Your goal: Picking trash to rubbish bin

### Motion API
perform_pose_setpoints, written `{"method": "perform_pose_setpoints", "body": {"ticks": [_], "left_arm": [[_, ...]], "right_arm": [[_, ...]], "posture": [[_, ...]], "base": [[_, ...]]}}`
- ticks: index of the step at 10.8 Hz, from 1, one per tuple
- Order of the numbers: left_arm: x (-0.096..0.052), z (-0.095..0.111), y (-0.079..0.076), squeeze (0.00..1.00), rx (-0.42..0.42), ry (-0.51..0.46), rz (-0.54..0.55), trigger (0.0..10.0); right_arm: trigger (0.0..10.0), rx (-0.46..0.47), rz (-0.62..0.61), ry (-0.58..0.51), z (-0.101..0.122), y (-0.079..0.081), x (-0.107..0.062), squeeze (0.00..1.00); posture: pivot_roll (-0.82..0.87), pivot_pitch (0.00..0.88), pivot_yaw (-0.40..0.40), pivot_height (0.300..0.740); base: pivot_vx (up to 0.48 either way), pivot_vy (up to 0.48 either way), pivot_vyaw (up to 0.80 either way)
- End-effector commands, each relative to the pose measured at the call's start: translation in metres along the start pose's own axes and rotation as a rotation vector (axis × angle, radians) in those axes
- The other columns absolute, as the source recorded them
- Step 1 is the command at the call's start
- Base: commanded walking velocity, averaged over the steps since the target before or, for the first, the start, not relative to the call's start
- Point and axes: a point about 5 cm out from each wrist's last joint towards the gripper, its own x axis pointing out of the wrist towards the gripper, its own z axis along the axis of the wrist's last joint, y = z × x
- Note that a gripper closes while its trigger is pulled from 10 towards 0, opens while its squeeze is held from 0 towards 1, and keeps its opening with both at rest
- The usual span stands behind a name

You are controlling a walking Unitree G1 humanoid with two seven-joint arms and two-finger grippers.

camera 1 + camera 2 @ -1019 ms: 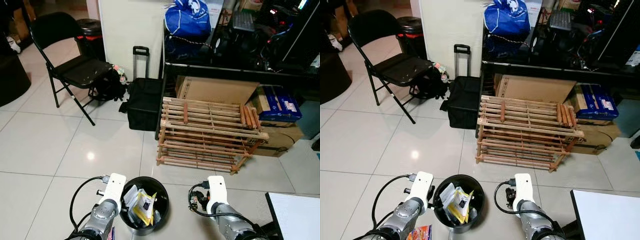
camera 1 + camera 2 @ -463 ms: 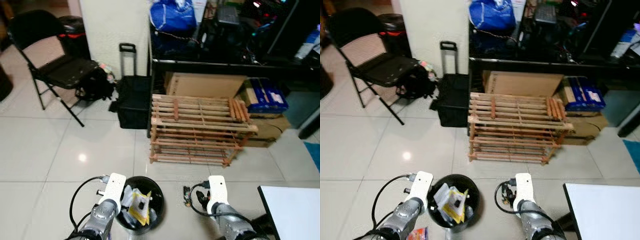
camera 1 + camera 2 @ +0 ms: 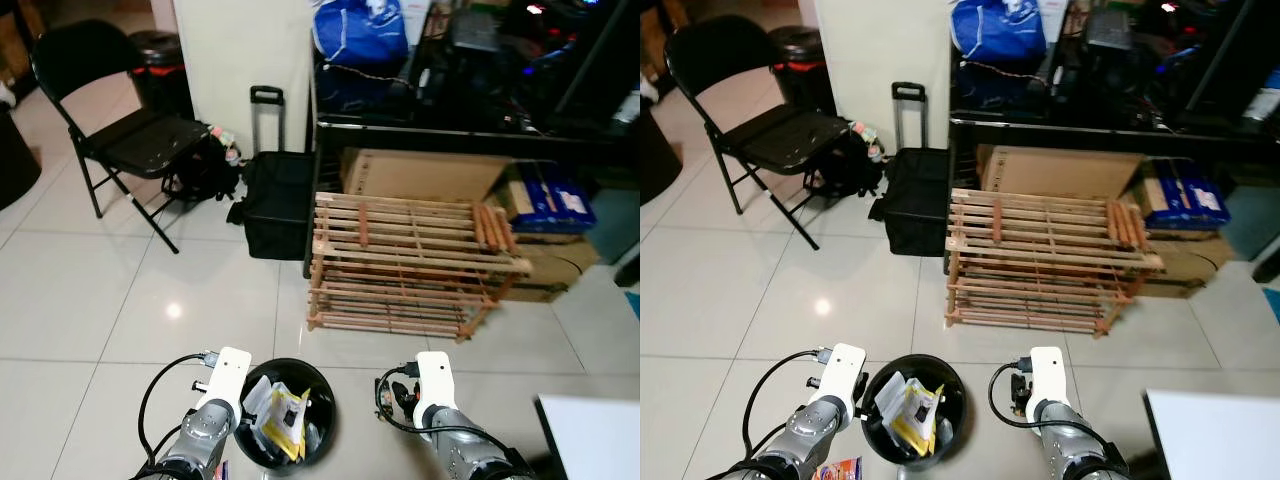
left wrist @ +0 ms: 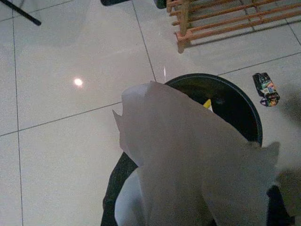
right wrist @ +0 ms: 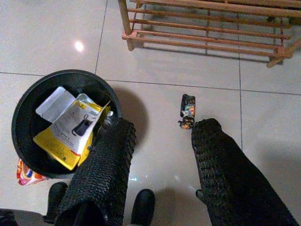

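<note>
- Where the tiled floor (image 3: 120,300) meets the robot's feet, a black rubbish bin (image 5: 28,94) stands between the two arms, at six o'clock in the eye views.
- Inside it lie a yellow package (image 5: 75,132) and a white carton (image 5: 54,103).
- The right gripper (image 5: 160,155) hangs over the floor at the bin's three o'clock, its fingers (image 5: 106,160) spread wide with nothing between them.
- A small dark wrapper (image 5: 187,111) lies on the tile just beyond the right fingertips.
- The left gripper (image 4: 197,179) is pinching a sheet of white paper (image 4: 188,155) above the bin's near rim.
- A red snack packet (image 5: 26,173) lies beside the bin.
- At twelve o'clock rests a wooden rack (image 3: 415,265); at ten o'clock, a black folding chair (image 3: 130,130).
</note>
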Motion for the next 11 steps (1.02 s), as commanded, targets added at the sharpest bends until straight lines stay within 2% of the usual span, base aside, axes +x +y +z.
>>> {"method": "perform_pose_setpoints", "body": {"ticks": [1, 3, 11], "left_arm": [[0.0003, 0.0003, -0.0019, 0.0, 0.019, 0.005, -0.007, 10.0], [0.0002, 0.0001, -0.0019, 0.0, 0.018, 0.005, -0.006, 10.0], [0.0003, -0.0015, -0.0051, 0.0, 0.036, 0.021, -0.018, 10.0]], "right_arm": [[10.0, 0.011, -0.012, -0.009, 0.0028, -0.0033, 0.0001, 0.0], [10.0, 0.008, -0.013, -0.007, 0.0026, -0.0035, 0.0001, 0.0], [10.0, -0.009, -0.009, 0.002, 0.0004, -0.0033, -0.0003, 0.0]], "posture": [[0.05, 0.005, -0.077, 0.74], [0.05, 0.005, -0.077, 0.74], [0.05, 0.0, -0.076, 0.74]], "base": [[0.296, 0.0, 0.0], [0.296, 0.0, 0.0], [0.0, 0.0, 0.0]]}}
